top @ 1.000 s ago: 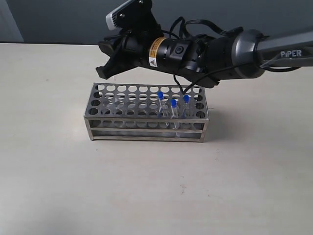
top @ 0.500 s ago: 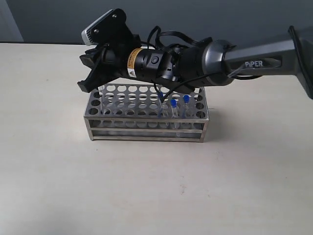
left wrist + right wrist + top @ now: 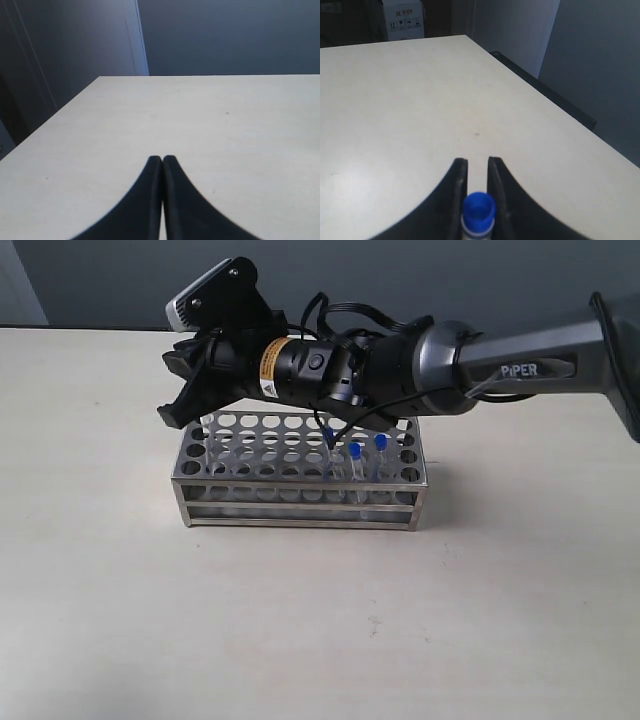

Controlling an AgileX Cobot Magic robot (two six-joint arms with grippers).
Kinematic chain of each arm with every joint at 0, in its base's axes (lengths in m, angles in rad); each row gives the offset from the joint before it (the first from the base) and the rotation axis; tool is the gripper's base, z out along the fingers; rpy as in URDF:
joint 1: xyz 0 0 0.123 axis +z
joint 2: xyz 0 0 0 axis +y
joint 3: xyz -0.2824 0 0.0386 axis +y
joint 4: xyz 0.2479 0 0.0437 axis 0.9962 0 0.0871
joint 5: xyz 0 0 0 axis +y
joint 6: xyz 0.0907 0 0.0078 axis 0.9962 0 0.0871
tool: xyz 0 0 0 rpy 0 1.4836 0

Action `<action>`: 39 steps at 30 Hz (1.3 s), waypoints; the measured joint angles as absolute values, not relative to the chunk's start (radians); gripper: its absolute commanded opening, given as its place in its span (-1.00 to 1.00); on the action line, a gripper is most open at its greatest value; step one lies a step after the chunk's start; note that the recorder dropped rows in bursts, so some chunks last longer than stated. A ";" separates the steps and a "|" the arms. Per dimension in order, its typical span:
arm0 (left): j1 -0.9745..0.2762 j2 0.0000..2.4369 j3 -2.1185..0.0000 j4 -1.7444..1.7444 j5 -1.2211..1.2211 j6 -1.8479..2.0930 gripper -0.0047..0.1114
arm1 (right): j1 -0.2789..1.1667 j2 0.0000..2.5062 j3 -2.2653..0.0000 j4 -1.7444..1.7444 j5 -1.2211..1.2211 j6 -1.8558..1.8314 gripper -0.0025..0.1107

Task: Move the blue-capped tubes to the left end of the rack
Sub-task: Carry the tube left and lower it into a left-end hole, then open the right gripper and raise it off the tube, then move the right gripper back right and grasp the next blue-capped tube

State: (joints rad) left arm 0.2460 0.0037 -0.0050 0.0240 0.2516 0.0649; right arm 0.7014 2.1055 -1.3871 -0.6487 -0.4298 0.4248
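By the left end of the rack (image 3: pixel 300 502), the right gripper (image 3: pixel 477 161) is clamped on one blue-capped tube (image 3: pixel 479 209); three others (image 3: pixel 354 452) stand toward the right end; the left gripper (image 3: pixel 162 159) is pressed together, empty; next, likely: lowering the held tube straight into the rack there.

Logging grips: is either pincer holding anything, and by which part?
The right pincer grips a slim clear blue-capped tube at its capped top; the left pincer holds nothing.

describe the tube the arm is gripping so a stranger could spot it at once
Find the steel rack on the pale table; a black arm reaches over it toward its left end. In that arm's claw sits a tube with a blue cap, the only one gripped: the other three stand in the rack's right part.
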 measured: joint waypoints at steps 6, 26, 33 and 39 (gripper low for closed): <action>0.246 0.004 -0.005 0.024 0.252 0.065 -0.91 | 0.701 2.134 -1.408 -0.649 -0.441 0.423 -0.96; 0.246 0.004 -0.005 0.024 0.252 0.065 -0.91 | 0.701 2.202 -1.429 -0.668 -0.329 0.423 -0.22; 0.246 0.004 -0.005 0.024 0.252 0.065 -0.91 | 0.701 1.902 -1.323 -0.693 -0.194 0.423 -0.22; 0.246 0.004 -0.005 0.024 0.252 0.065 -0.91 | 0.669 1.635 -1.085 -0.617 -0.290 0.383 -0.22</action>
